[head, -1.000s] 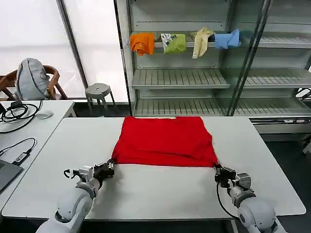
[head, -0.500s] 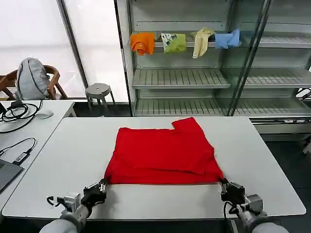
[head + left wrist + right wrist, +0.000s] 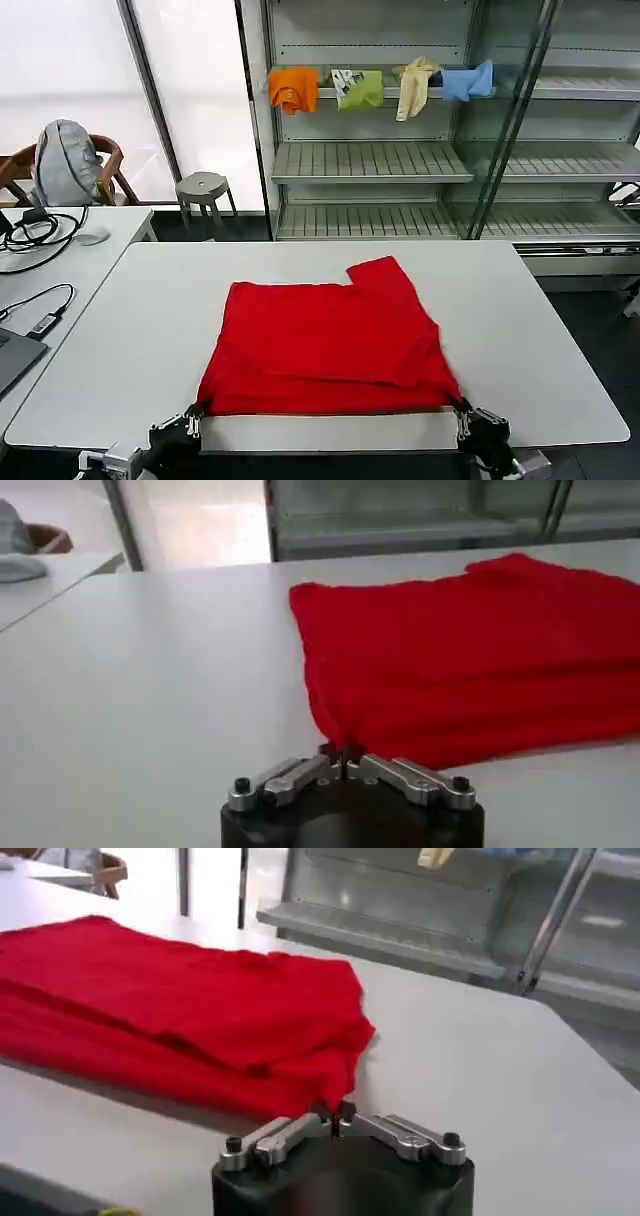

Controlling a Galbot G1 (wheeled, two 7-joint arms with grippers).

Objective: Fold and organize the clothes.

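The red T-shirt (image 3: 330,345) lies partly folded on the white table (image 3: 530,330), one flap sticking up at its far side; its bear print is hidden. My left gripper (image 3: 192,412) is at the table's near edge, shut on the shirt's near left corner. My right gripper (image 3: 461,408) is shut on the near right corner. In the left wrist view the left gripper (image 3: 342,754) pinches a tuck of red T-shirt (image 3: 470,670). The right wrist view has the right gripper (image 3: 334,1113) clamped on the T-shirt (image 3: 180,1008) corner.
A second table with cables (image 3: 30,235) and a laptop edge stands to the left. Behind the table is a metal shelf rack (image 3: 400,160) carrying small orange (image 3: 292,88), green, cream and blue garments. A stool (image 3: 203,188) and a chair stand at the back left.
Both grippers have drawn back toward the table's near edge, dragging the shirt's front hem with them. The shirt has slid nearer and a flap now shows at its far side.
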